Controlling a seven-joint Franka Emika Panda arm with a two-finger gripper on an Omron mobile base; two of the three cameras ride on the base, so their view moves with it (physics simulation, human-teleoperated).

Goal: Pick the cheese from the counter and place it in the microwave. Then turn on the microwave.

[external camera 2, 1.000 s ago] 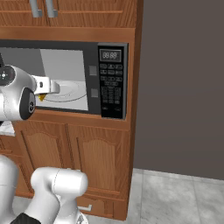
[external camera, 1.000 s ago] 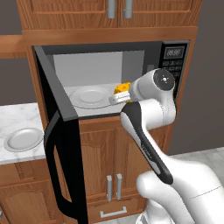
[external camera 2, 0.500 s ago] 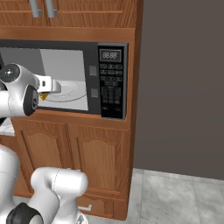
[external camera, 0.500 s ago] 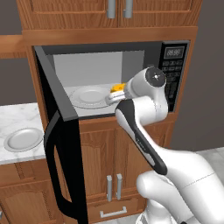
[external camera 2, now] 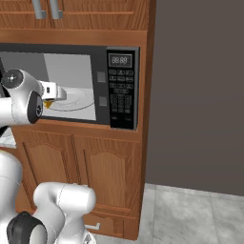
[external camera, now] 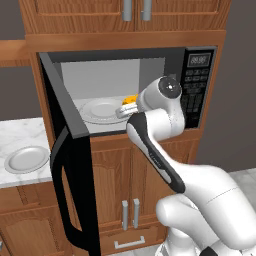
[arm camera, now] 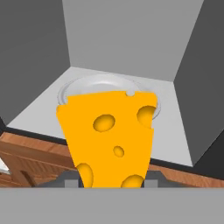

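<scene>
marble surface [external camera: 20, 137]: white slab with grey veins at the far left of the left base view, carrying a round grey plate [external camera: 26, 159]; no cheese lies on it.
black door [external camera: 70, 165]: swung wide open toward the camera, curved dark handle facing out, leaving the microwave [external camera: 200, 85] mouth free.
grey cavity: light grey walls and floor, a pale round turntable plate [external camera: 100, 109] resting in the middle of it.
orange wedge: the cheese [arm camera: 109, 135] is up off the surface, at the front lip of the cavity, just ahead of the turntable plate and not yet over it; a sliver of it also shows by the wrist [external camera: 130, 99] and from the other side [external camera 2: 48, 103].
gripper [arm camera: 111, 183]: part-closed on the narrow end of the cheese, the wedge standing up from between the two dark tips with its broad end pointing into the cavity.
handling, judged: a small, light, stiff block that should keep its shape under a firm pinch; the smooth flat faces look apt to slip if the squeeze is slack, so the flat sides near the thin end are the sound place to hold, as now.
button panel [external camera 2: 121, 100]: at the right of the microwave, display above the keys, untouched and well apart from the gripper.
step in hand, judged: carry the wedge deeper and set it on the turntable plate.
</scene>
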